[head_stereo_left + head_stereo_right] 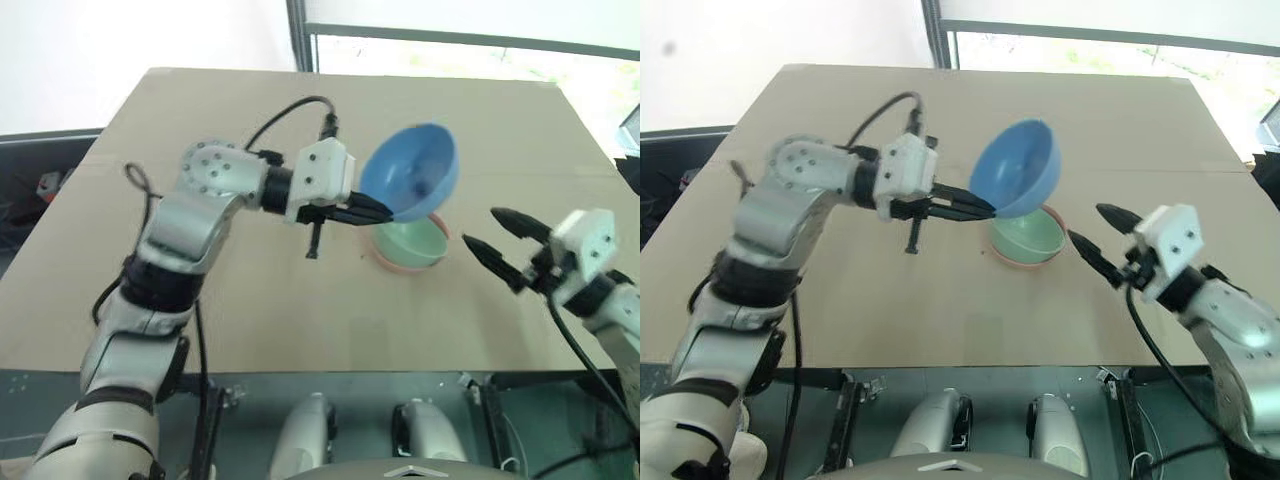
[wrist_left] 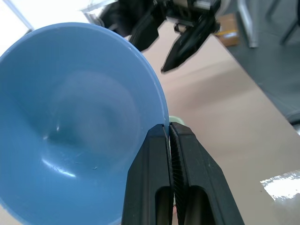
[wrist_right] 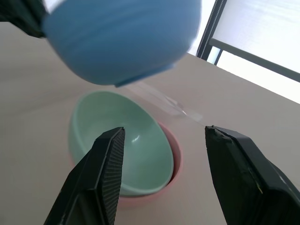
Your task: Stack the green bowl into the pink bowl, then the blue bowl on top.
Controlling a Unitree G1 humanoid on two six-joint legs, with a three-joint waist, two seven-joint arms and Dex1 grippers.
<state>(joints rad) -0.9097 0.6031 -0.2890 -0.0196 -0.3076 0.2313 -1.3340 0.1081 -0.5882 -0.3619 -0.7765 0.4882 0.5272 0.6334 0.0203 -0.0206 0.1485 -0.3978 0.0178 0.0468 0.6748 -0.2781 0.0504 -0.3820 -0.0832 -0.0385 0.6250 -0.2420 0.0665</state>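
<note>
left eye view: left tool (image 1: 385, 212) clamps the tilted blue bowl's (image 1: 412, 170) rim above the green bowl (image 1: 412, 241); right tool (image 1: 497, 236) gapes, empty.

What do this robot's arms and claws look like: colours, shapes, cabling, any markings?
Both arms are silver-grey metal links with black joint bands. The left arm has a round elbow housing dotted with screw holes. Each wrist ends in a white angular block bearing a claw of two slim, tapered black fingers: left claw, right claw. Their inner pads are ribbed. Black cables loop over the left wrist and hang below the right. No markings visible.
</note>
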